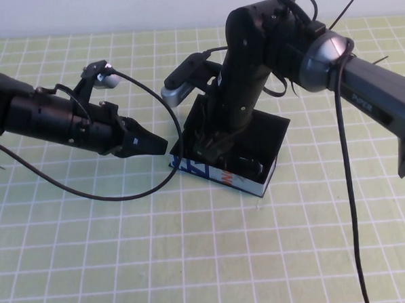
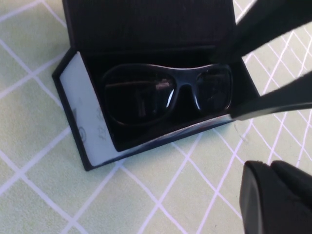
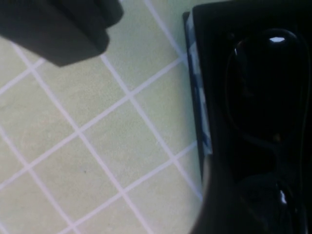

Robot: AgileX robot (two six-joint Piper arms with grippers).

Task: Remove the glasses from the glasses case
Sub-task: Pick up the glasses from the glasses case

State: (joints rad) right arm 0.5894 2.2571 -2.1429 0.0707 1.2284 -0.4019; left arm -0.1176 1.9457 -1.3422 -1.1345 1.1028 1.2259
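Glasses [image 2: 168, 92] inside open glasses case [image 2: 87, 122].

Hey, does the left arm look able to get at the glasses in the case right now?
Probably not. The glasses lie in the open glasses case, but the right tool is already over them. The left tool hovers beside the case's end, so the right arm blocks the way.

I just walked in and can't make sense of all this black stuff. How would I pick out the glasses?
Start at the green gridded mat, between the left gripper and the right gripper. The open black glasses case sits there, and the glasses lie inside: glossy dark lenses, unlike the matte box.
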